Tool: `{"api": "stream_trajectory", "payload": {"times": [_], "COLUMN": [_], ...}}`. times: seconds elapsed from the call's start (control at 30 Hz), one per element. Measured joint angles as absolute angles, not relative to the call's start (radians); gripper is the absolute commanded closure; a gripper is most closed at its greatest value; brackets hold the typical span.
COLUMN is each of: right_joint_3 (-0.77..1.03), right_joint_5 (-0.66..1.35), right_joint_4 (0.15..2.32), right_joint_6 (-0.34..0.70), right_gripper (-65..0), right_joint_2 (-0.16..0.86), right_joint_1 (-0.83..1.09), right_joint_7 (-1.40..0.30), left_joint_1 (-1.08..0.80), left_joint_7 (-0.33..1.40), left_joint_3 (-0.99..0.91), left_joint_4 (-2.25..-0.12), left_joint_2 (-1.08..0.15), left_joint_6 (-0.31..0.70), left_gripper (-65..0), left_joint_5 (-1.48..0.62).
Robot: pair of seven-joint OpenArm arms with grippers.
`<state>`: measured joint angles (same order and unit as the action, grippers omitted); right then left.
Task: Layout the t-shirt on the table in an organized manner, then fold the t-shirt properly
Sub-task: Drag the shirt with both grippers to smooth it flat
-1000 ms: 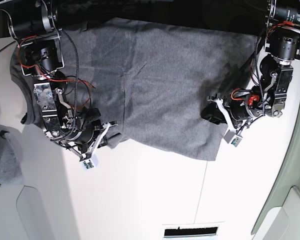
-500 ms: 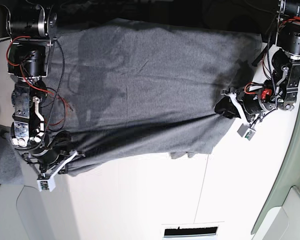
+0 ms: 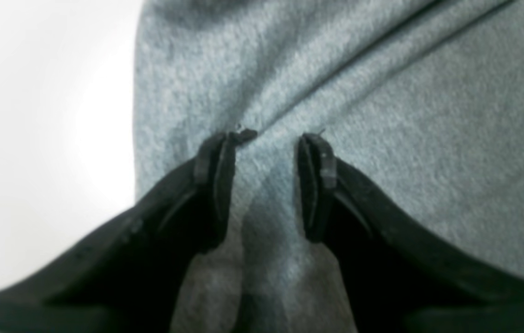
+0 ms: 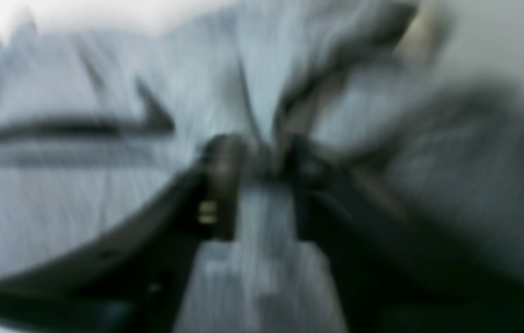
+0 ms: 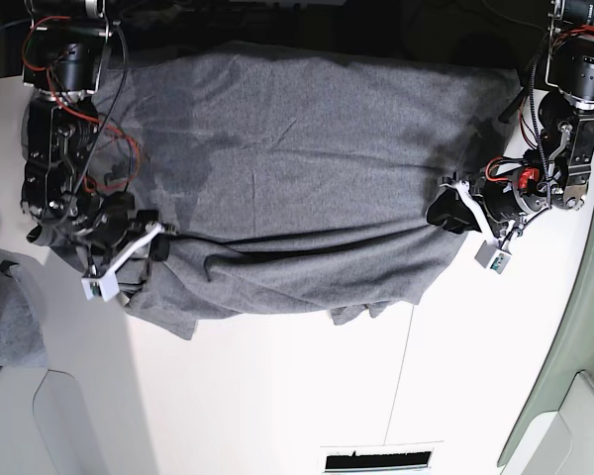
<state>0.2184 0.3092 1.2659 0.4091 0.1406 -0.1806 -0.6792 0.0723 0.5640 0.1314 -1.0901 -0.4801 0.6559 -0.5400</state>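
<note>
The grey t-shirt [image 5: 307,168] lies spread across the far half of the white table [image 5: 277,396], with a long crease and a rumpled lower hem. My left gripper [image 5: 444,213] sits at the shirt's right edge. In the left wrist view its jaws [image 3: 266,138] stand apart over the t-shirt [image 3: 405,138], and a fold ridge runs between the fingertips. My right gripper [image 5: 160,242] is over the shirt's left part. The right wrist view is blurred, but that gripper [image 4: 265,152] shows a gap between its fingers, with grey cloth behind it.
A smaller grey cloth bundle [image 5: 5,317] lies at the left edge of the table. A thin dark seam [image 5: 401,386] runs down the tabletop. White moulded panels sit at the bottom left [image 5: 79,426] and bottom right [image 5: 564,426]. A dark slot [image 5: 381,457] marks the near edge.
My right gripper has let go of the shirt's lower left hem, opened, and moved up onto the cloth. The stretched hem has gone slack and wrinkled. The left gripper has hardly moved.
</note>
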Motion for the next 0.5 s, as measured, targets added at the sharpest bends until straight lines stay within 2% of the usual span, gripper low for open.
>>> {"api": "stream_trajectory", "payload": {"times": [0.23, 0.5], "right_joint_3": [0.237, 0.308], "right_joint_5": [0.324, 0.349], "right_joint_4": [1.294, 1.357], "right_joint_6": [0.411, 0.383], "right_gripper": [-25.9, -25.9], "right_joint_2": [0.141, 0.144], "right_joint_1": [-0.073, -0.143], "right_joint_7": [-0.581, -0.530], "left_joint_1": [0.073, 0.072], "left_joint_7": [0.591, 0.635], "left_joint_3": [0.131, 0.133], "left_joint_4": [-1.090, -1.107], "left_joint_2": [-0.480, -0.494], "left_joint_6": [0.655, 0.655], "left_gripper": [-26.4, -26.4], "left_joint_5": [-0.570, -0.617]}}
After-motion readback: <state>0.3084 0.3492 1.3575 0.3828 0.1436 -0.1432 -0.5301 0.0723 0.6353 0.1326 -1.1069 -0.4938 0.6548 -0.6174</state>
